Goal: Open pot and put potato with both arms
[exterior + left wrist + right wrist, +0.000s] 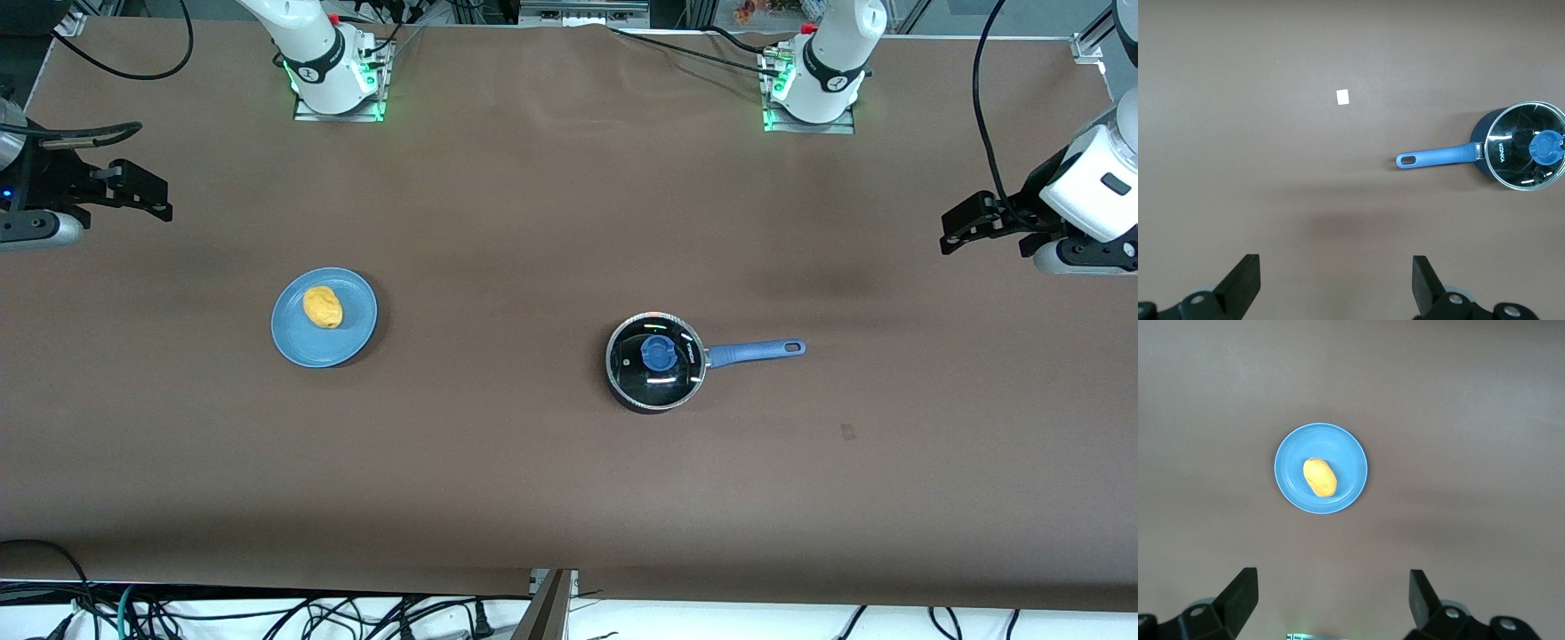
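The black pot (656, 363) stands on the brown table toward the left arm's end, its glass lid with blue knob (658, 353) on it and its blue handle (756, 352) pointing toward that end. It also shows in the left wrist view (1525, 155). The yellow-orange potato (322, 307) lies on a light-blue plate (298, 351) toward the right arm's end, and shows in the right wrist view (1319, 477). My left gripper (965, 224) (1336, 277) hangs open and empty over its end of the table. My right gripper (151, 191) (1333, 593) hangs open and empty over the other end.
The two arm bases (338, 80) (813, 89) stand along the table's edge farthest from the front camera. A small patch (848, 432) (1343, 97) lies on the table nearer to the front camera than the pot's handle. Cables (267, 613) hang below the near edge.
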Tool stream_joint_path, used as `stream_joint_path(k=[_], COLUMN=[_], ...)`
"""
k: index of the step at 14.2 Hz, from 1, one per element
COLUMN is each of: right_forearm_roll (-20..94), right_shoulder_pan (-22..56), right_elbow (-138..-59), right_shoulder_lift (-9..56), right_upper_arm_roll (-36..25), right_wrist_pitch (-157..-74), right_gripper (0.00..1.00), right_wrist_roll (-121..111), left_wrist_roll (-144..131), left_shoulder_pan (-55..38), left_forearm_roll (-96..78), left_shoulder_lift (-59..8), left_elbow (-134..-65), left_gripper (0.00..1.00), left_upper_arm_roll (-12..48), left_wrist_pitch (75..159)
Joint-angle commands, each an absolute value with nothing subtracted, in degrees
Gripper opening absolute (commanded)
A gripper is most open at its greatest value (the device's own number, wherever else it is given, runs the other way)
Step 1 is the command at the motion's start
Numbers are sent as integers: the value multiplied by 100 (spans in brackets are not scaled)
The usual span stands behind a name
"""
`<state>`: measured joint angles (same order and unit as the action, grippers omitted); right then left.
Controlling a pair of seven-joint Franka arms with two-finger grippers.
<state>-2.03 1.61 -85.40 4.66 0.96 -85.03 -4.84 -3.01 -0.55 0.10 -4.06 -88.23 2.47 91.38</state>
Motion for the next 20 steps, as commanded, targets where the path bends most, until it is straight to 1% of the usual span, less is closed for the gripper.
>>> stream_joint_path(k=[1,7,20], right_forearm_roll=[-176,-176,-176], right_shoulder_pan=[141,141,132], right_elbow=[-8534,-8534,-8534], right_shoulder_lift=[448,448,457], right_upper_arm_roll=[132,132,132], right_wrist_pitch=[-8525,-8525,-8525], right_gripper=[100,100,100], right_wrist_roll=[-431,-448,-510], left_wrist_roll=[-299,-369,-369], left_shoulder_pan=[-70,-88,-35], left_forearm_roll=[35,18,0], left_shoulder_lift=[-387,-422,-527], left_elbow=[-8779,-8657,-8657], left_gripper=[100,100,100], left_upper_arm_roll=[324,360,352], left_wrist_pitch=[9000,9053,9062])
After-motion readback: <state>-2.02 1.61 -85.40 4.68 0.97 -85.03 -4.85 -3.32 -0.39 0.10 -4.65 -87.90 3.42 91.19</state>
